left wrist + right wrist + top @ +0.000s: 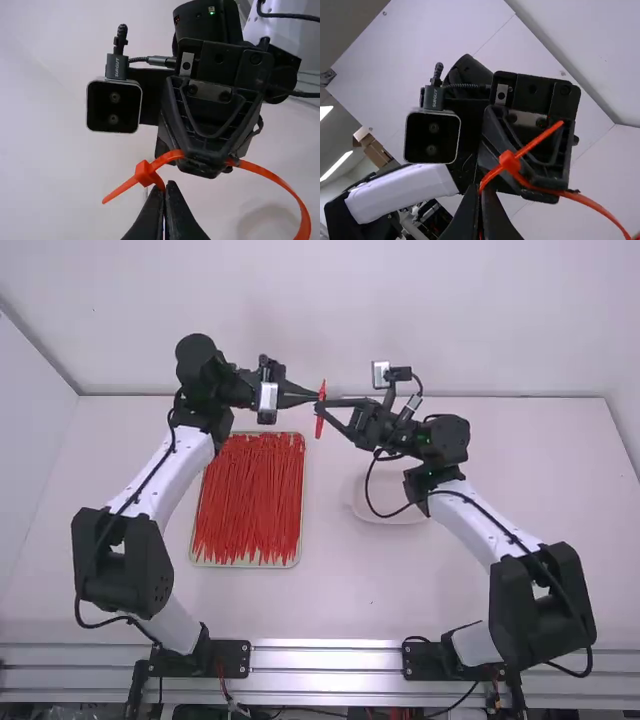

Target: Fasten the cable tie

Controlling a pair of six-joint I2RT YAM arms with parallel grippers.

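The white table (560, 490) carries a flat pale tray (246, 563) heaped with loose red plastic cable ties (250, 495). Just right of the tray lies a shallow translucent dish (385, 512). Above the tray's far right corner, the black left gripper (312, 394) and the black right gripper (326, 406) meet tip to tip in the air. Each is pinched narrow on one red cable tie (319, 418), which hangs between them. Its strap (260, 172) is already threaded through its head (144, 172) and forms a loop.
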